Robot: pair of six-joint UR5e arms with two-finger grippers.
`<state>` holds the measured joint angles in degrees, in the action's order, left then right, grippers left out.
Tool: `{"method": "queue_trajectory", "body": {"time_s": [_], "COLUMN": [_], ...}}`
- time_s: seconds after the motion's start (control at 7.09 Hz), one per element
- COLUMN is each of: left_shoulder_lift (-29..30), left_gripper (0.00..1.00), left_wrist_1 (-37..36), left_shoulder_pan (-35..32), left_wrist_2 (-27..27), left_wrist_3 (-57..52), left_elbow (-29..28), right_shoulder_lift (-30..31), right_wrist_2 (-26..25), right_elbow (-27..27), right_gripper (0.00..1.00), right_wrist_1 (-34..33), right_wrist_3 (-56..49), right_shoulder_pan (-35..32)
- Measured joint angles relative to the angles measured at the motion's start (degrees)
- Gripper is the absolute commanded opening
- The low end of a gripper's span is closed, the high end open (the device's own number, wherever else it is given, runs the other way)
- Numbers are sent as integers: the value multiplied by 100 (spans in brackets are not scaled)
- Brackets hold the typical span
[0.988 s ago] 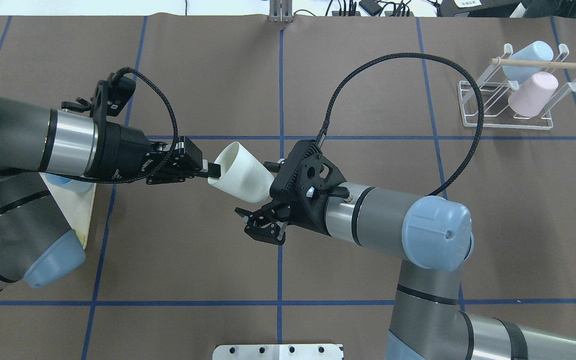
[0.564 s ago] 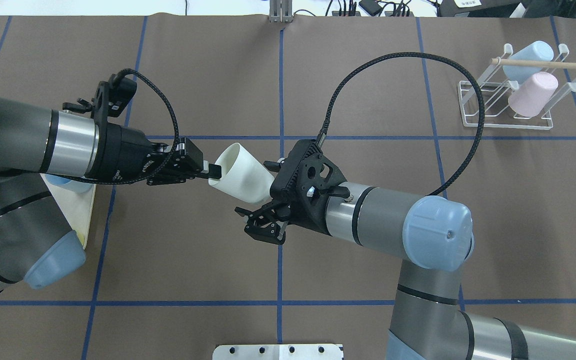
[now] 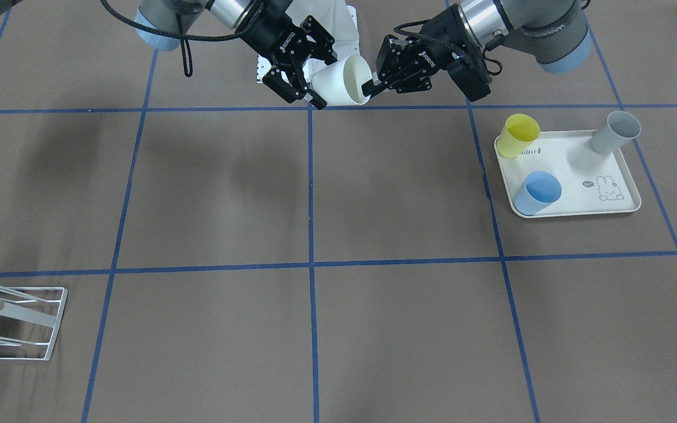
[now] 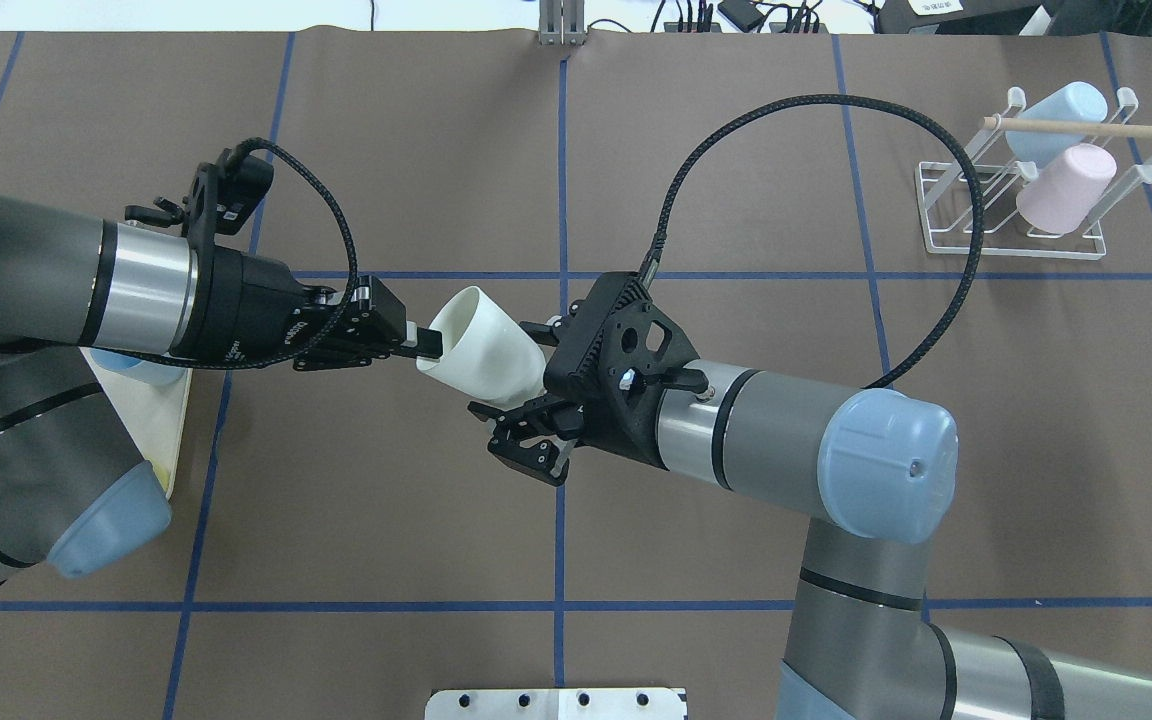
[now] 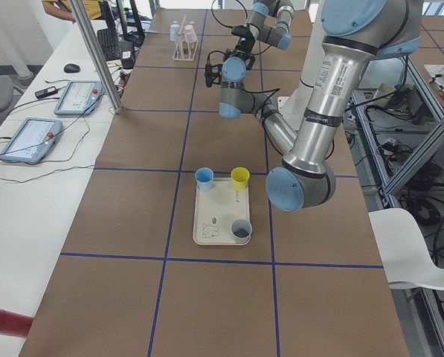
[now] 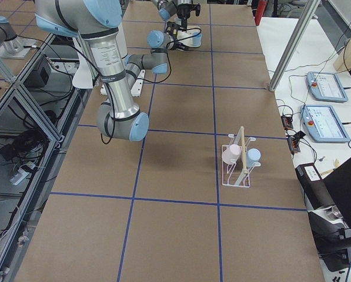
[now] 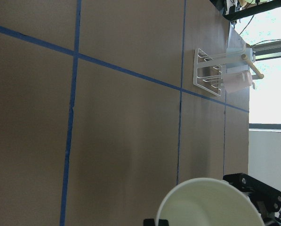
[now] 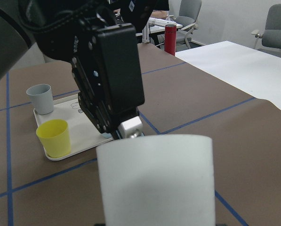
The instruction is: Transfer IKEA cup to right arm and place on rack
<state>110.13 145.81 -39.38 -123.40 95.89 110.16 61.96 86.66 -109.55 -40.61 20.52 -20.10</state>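
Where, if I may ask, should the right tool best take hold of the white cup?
Take the white cup by its wall near the closed base, coming from the end opposite the left tool, which pinches the rim; the base points toward the right tool.

Left gripper (image 4: 424, 345) fingers pinched — right gripper (image 4: 508, 370) fingers spread; wrists face each other.

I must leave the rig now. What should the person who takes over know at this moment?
Left gripper: shut on the rim of the white cup, in the air over mid-table.
Right gripper: open, jaws on either side of the cup's base.
Rack: at the robot's far right, holding a pink cup and a blue cup.
Done: cup lifted and offered. Left: right grips, left lets go, cup onto rack.
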Motion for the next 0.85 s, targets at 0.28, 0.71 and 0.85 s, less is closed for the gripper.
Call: {"method": "queue_trajectory", "body": {"time_s": [0.28,0.71,0.85], "left_shoulder_lift": [-1,9,6], "left_gripper": [12,100,100], "left_wrist_1": [5,15,7], "left_shoulder_pan": [-1,1,-10], "left_wrist_2": [0,-15,-25], "left_wrist_3": [0,-6,-10], "left_elbow": [3,23,32], "right_shoulder_lift": [3,28,41], "right_wrist_2": [-4,-22,-25], "right_elbow": [-5,-9,-7], "right_gripper": [46,20,18], "right_wrist_1": [0,-9,-8], "right_wrist_3": [-4,-130,-227], "right_shoulder_pan": [-17,-96,-139]}}
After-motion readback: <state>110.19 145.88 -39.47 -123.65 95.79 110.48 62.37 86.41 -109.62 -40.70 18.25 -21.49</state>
